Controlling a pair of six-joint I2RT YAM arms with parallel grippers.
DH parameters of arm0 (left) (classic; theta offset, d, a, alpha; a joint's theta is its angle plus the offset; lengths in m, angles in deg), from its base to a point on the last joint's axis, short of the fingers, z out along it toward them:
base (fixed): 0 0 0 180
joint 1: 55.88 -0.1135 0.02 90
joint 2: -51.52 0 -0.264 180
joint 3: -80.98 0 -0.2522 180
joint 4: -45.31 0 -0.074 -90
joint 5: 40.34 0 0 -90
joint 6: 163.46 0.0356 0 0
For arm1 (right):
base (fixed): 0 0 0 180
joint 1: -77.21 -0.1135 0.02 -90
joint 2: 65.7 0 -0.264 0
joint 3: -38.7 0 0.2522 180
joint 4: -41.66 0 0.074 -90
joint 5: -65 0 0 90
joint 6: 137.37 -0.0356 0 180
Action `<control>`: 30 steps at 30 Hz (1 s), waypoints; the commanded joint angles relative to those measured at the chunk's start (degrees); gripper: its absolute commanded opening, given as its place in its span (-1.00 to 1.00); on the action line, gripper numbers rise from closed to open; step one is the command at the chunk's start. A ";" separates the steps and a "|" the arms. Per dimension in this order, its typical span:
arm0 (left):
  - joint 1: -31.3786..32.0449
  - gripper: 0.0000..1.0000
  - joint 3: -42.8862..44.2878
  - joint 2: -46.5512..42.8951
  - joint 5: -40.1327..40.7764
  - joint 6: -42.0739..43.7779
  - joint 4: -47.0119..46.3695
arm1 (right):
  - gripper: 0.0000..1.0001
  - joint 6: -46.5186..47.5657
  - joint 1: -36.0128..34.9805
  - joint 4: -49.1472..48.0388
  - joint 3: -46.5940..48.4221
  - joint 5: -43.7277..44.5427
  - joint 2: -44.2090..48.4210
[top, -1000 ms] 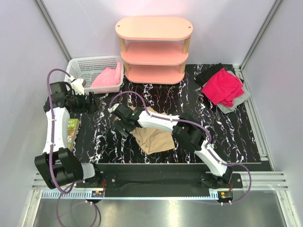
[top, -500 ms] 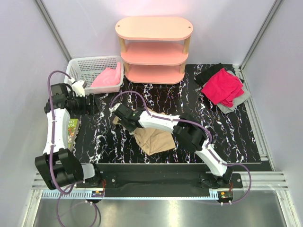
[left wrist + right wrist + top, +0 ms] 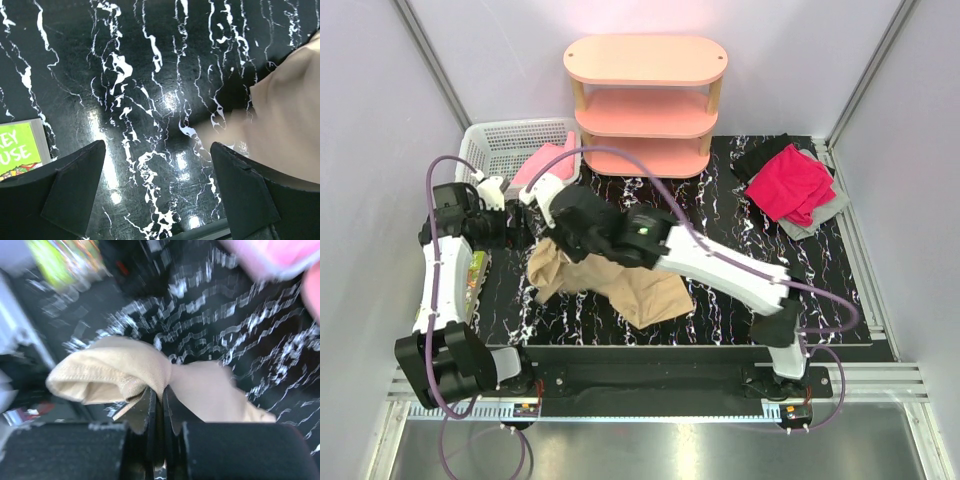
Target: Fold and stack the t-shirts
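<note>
The tan t-shirt is half lifted off the black marble table, one edge drawn up and to the left. My right gripper is shut on that raised edge; in the right wrist view the jaws pinch a fold of tan t-shirt. Just left of the cloth, my left gripper stands open over bare table, nothing between its fingers, with the tan t-shirt at the right edge of its view. A magenta t-shirt lies on black and grey ones at the back right. A pink t-shirt hangs in the basket.
A white mesh basket stands at the back left. A pink three-tier shelf stands at the back centre. A green booklet lies at the table's left edge, also in the left wrist view as the booklet.
My right gripper has shut on the tan t-shirt's edge and risen toward the back left, dragging the cloth up and leftward. The left arm has barely shifted.
</note>
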 commanded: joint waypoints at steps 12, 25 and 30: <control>7.65 0.85 -1.58 -5.02 -1.56 -4.15 -2.42 | -1.00 8.20 -2.95 9.10 15.34 19.26 10.84; 15.92 0.86 -0.79 -4.84 0.55 -6.70 -2.24 | -1.00 19.43 -5.32 -3.11 29.90 21.46 11.81; 15.92 0.86 -2.28 -5.90 0.37 -7.49 -2.85 | -1.00 21.82 -7.25 -11.09 34.32 21.20 15.06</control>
